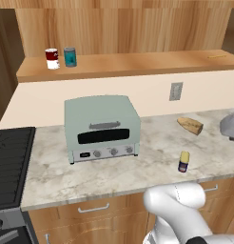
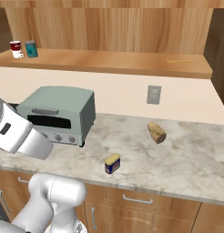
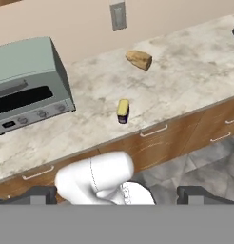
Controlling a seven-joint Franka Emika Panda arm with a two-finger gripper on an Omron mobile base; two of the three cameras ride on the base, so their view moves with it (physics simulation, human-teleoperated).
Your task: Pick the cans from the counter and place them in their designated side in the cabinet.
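Note:
The dark blue can with a yellow top (image 1: 184, 162) (image 2: 112, 164) (image 3: 122, 111) stands on the marbled counter (image 1: 114, 176) (image 2: 186, 154) near its front edge, right of the toaster oven. The teal can (image 1: 70, 56) (image 2: 31, 49) stands upright at the left end of the wooden cabinet shelf (image 1: 147, 64) (image 2: 109, 61), beside a red-and-white can (image 1: 52, 58) (image 2: 16, 48). In the hand view my gripper (image 3: 117, 196) is open, its dark fingertips (image 3: 38, 194) spread wide with nothing between them. It is high above the floor, back from the counter, well short of the blue can.
A mint-green toaster oven (image 1: 102, 126) (image 2: 57, 113) (image 3: 28, 86) occupies the counter's left part. A bread piece (image 1: 190, 125) (image 2: 156, 132) (image 3: 139, 59) lies behind the blue can. The black stove sits far left.

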